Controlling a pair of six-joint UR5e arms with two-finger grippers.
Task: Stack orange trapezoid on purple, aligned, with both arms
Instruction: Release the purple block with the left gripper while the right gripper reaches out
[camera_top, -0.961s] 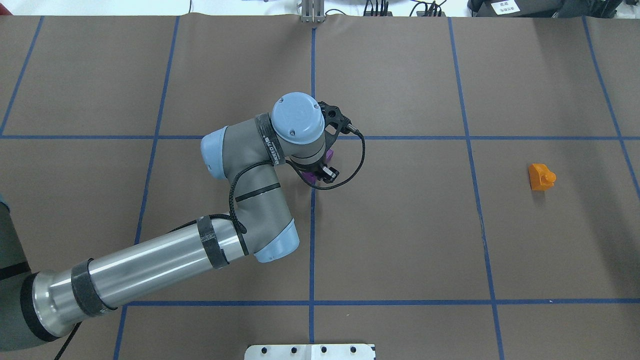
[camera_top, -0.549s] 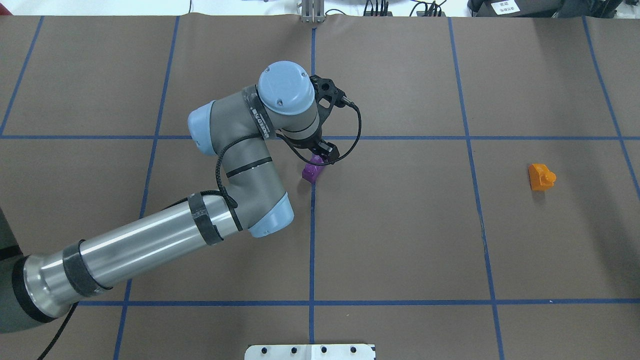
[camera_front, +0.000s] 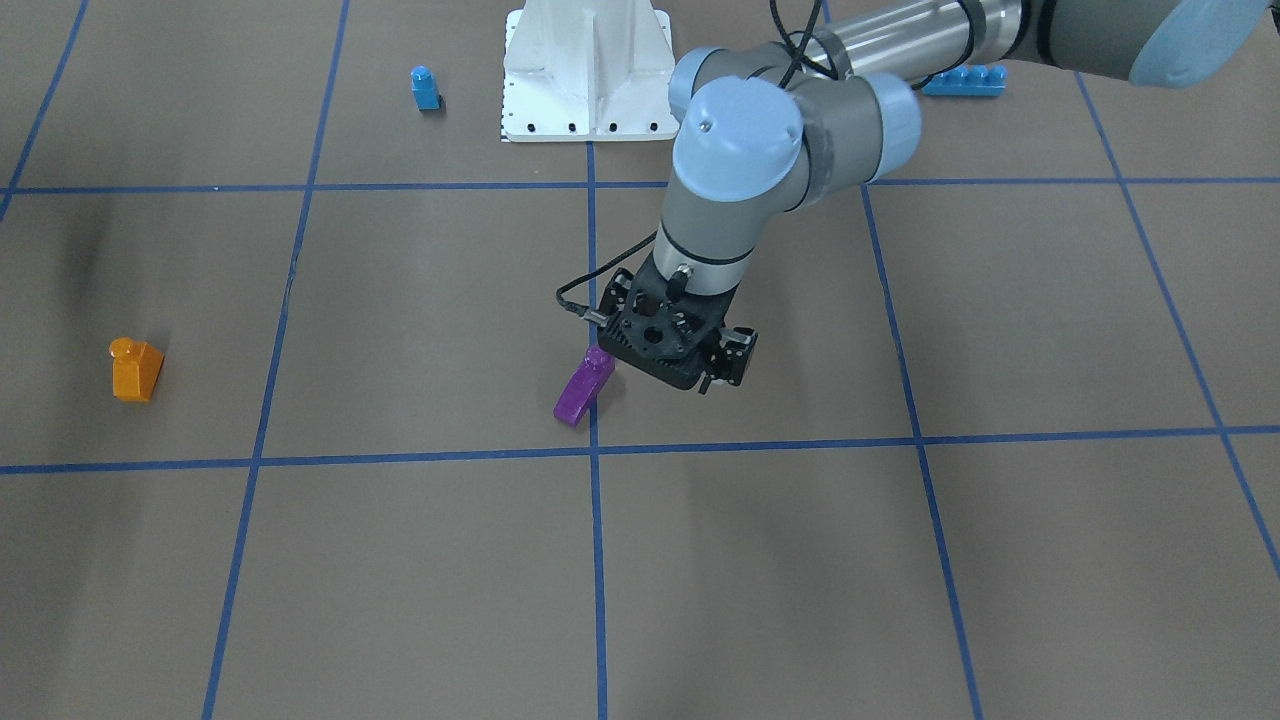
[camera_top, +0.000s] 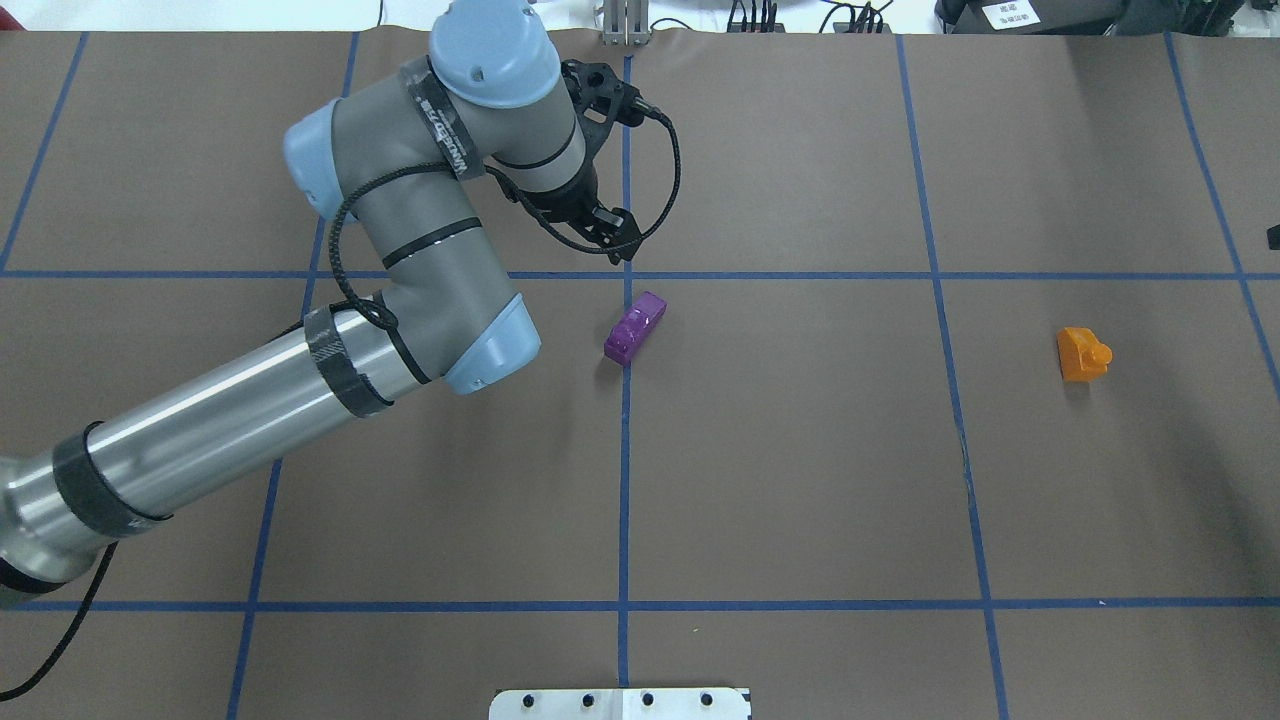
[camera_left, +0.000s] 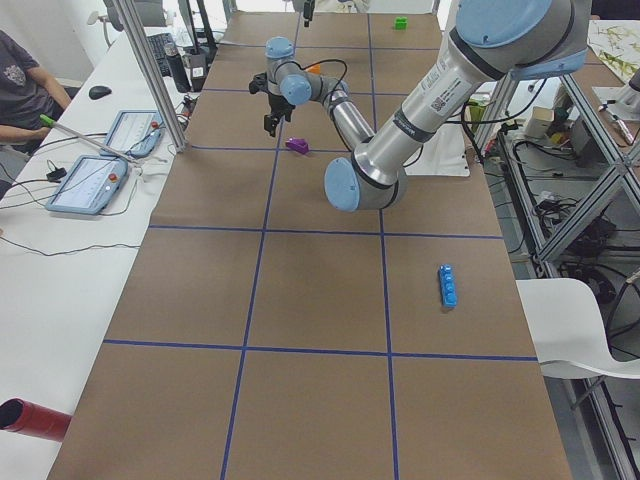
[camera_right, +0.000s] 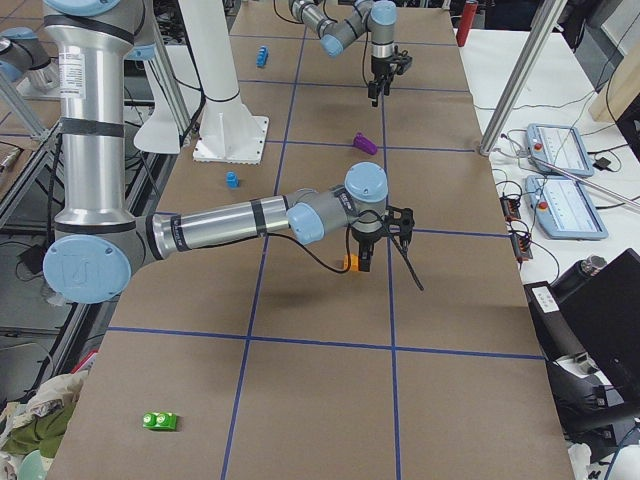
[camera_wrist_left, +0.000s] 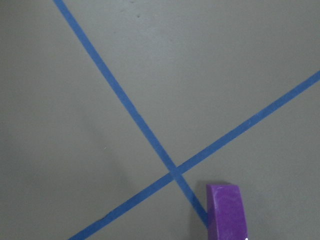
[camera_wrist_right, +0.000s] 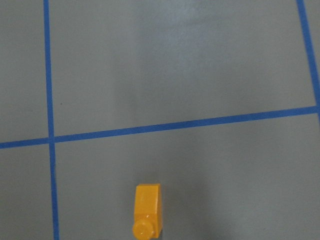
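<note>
The purple block (camera_top: 635, 328) lies on the brown table against the centre blue tape line, turned diagonally; it also shows in the front view (camera_front: 583, 387) and at the bottom of the left wrist view (camera_wrist_left: 227, 212). My left gripper (camera_top: 612, 235) is empty and looks open, raised above the table and apart from the purple block, on its far side; it shows in the front view (camera_front: 725, 368). The orange trapezoid (camera_top: 1082, 354) stands far to the right, stud visible, also low in the right wrist view (camera_wrist_right: 148, 210). My right gripper (camera_right: 365, 258) hovers over it; it is open.
A small blue single-stud block (camera_front: 425, 88) and a long blue brick (camera_front: 963, 80) lie near the white robot base (camera_front: 585, 70). A green block (camera_right: 160, 421) lies at the table's right end. Tablets (camera_left: 90, 185) and an operator (camera_left: 20, 70) are beyond the far edge.
My left gripper was down around the purple block a second ago. It has risen and moved away towards the far side, leaving the block on the table. The orange trapezoid has not moved.
</note>
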